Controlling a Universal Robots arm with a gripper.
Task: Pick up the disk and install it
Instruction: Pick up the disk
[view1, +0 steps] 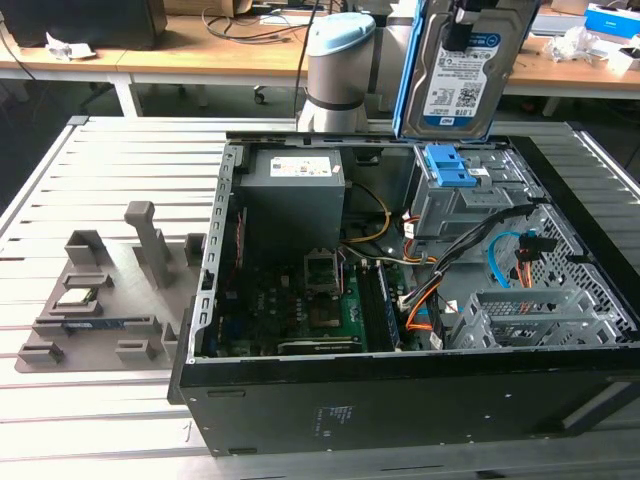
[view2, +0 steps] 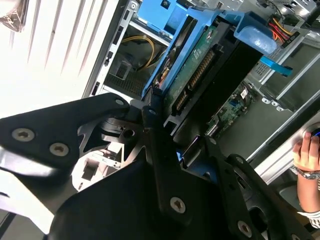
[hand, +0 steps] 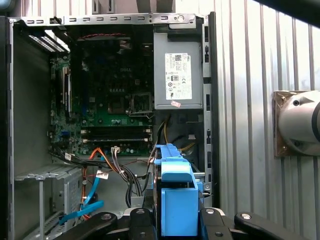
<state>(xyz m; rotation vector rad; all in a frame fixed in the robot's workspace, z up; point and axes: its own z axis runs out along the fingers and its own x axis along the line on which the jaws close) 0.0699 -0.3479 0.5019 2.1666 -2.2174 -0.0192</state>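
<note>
**A:** Above the far edge of the open black computer case (view1: 400, 400), the flat silver-grey hard disk with a white-and-blue label and blue plastic side rails (view1: 462, 75) hangs nearly upright, clear of everything inside.

**B:** And the claw?

**A:** The black gripper (view1: 462, 28) is closed on the disk's upper end. In the second wrist view its fingers (view2: 152, 125) clamp it across its flat faces (the green circuit side faces that camera).

**B:** What lies below?

**A:** The grey metal cage with bright blue latches (view1: 450, 190), towards the case's far corner on the exterior view's right. The big grey power-supply box (view1: 295, 195) sits beside it.

**B:** How to do this part well?

**A:** I'd judge it needs the disk square to the cage's opening, with the rails parallel to its walls. It should also steer clear of the blue and orange cables (view1: 500, 255) just beside the cage. A tilted entry would likely jam.
</note>
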